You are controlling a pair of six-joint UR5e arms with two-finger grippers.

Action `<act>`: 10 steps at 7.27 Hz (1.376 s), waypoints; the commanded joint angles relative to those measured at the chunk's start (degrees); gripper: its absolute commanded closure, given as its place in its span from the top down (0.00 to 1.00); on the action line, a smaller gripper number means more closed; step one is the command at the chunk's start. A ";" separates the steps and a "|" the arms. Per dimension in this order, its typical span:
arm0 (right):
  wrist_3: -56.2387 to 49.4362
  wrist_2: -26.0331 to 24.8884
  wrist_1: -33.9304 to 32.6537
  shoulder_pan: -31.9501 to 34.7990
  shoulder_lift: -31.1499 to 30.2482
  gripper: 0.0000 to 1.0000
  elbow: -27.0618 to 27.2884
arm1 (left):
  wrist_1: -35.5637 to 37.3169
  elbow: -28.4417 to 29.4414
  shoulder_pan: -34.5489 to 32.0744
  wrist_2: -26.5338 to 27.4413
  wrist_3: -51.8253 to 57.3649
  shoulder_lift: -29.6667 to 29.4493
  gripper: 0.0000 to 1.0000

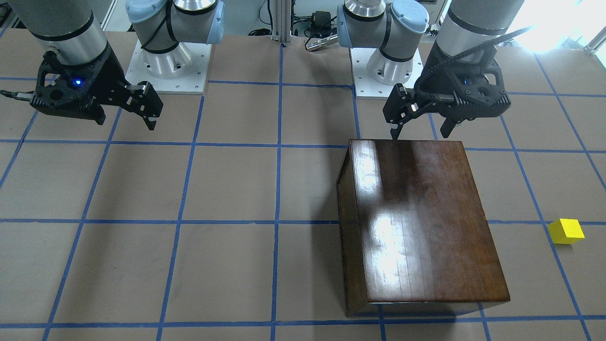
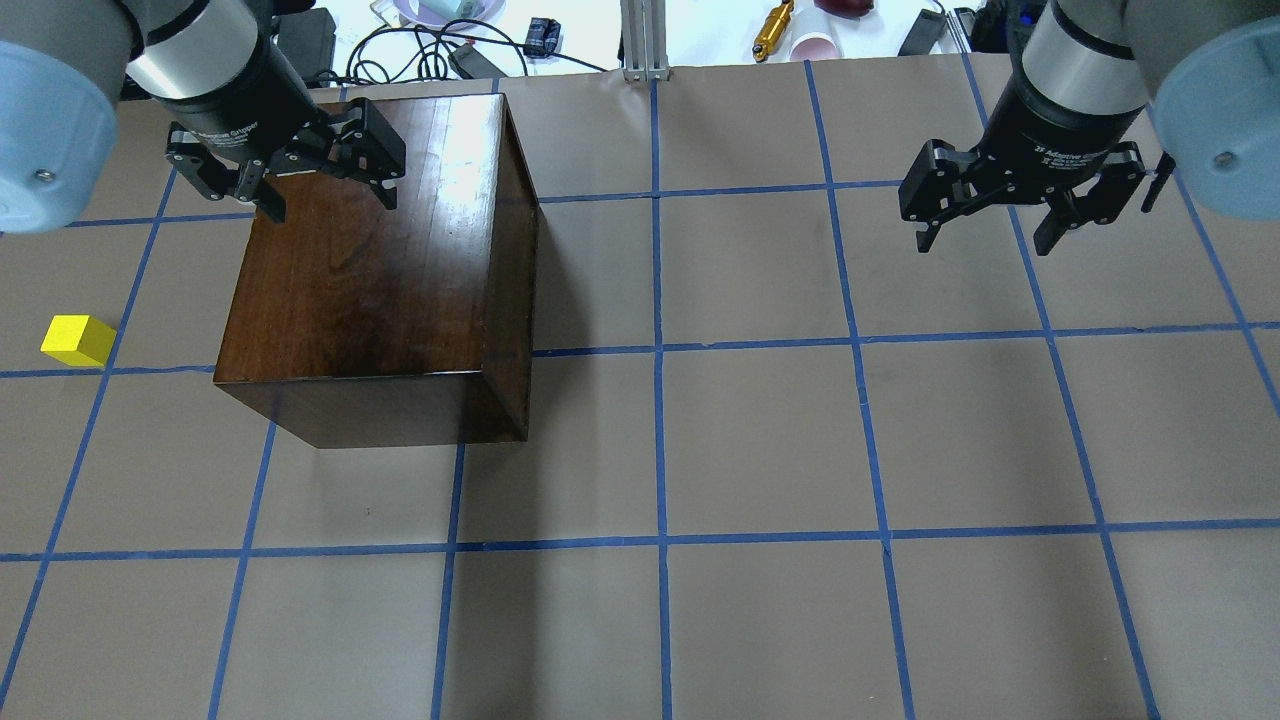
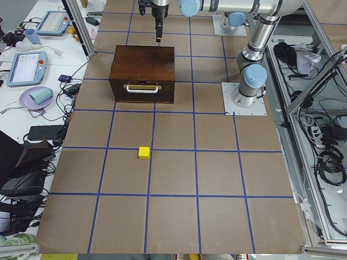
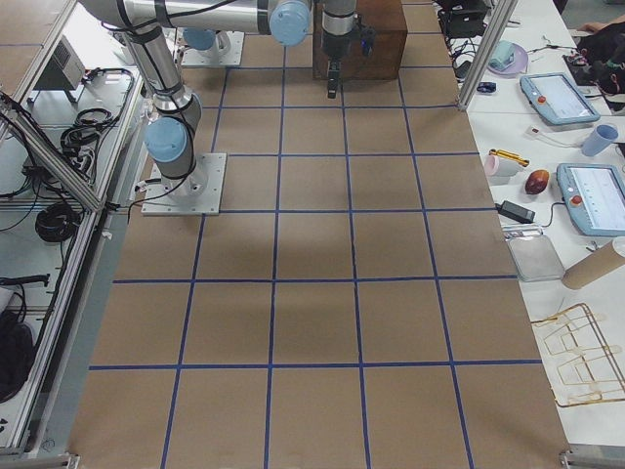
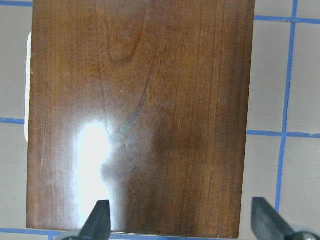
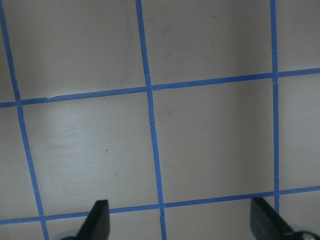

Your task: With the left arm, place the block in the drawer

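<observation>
Presently the block [image 2: 77,340], a plain matte yellow cube, rests on the brown paper-faced table [image 2: 760,440], which is taped in a blue grid. It lies out beyond the drawer [image 3: 142,89], whose front sits flush in the glossy dark wooden box [image 2: 380,270] and carries a pale metal pull. The left gripper [image 2: 330,205] hangs above the box top, fingers spread wide and empty, well apart from the block. The right gripper [image 2: 983,243] is likewise spread and empty over the table.
</observation>
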 commanded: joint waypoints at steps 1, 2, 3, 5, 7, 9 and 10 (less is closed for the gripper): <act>0.00 0.00 0.00 0.00 0.00 1.00 0.00 | 0.00 0.14 0.12 0.00 -0.02 -0.06 1.00; 0.00 0.00 0.00 0.00 0.00 1.00 0.00 | 0.00 0.14 0.12 -0.09 -0.02 -0.06 1.00; 0.00 0.00 0.00 0.00 0.00 1.00 0.00 | 0.00 0.14 0.12 0.00 0.33 0.02 1.00; 0.00 0.00 0.00 0.00 0.00 1.00 0.00 | 0.00 0.22 0.21 -0.18 0.50 0.02 1.00; 0.00 -0.09 0.00 0.00 0.00 1.00 0.00 | 0.09 0.31 0.47 -0.18 0.94 -0.06 1.00; 0.00 0.00 0.00 0.00 0.00 1.00 0.00 | 0.09 0.31 2.13 -0.18 2.60 -1.11 1.00; 0.00 0.00 0.00 0.00 0.00 1.00 0.00 | -0.09 0.14 5.45 -0.18 3.75 -1.29 1.00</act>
